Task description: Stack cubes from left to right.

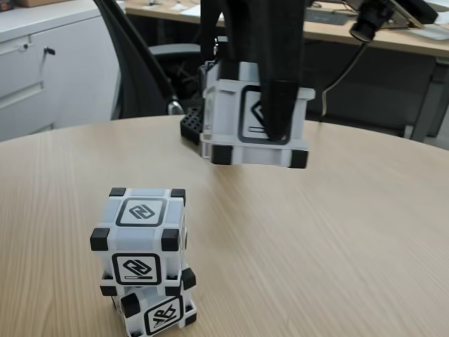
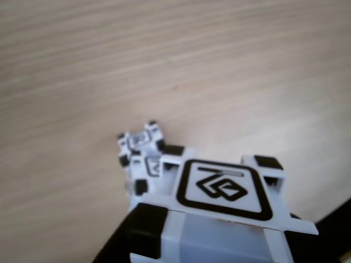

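Black arm hangs from above — pincer (image 1: 278, 133) clamped, raised off the table.

You have three cubes in front of you: two stacked on the wooden surface (image 1: 295, 239), an upper cube (image 1: 140, 235) sitting on a lower cube (image 1: 156, 309), and a third cube (image 1: 238, 116) held up in the air by the one gripper (image 1: 277, 130). In the other view you see the same count: the held cube (image 2: 219, 192) close up and the stacked pair (image 2: 140, 150) beyond it.
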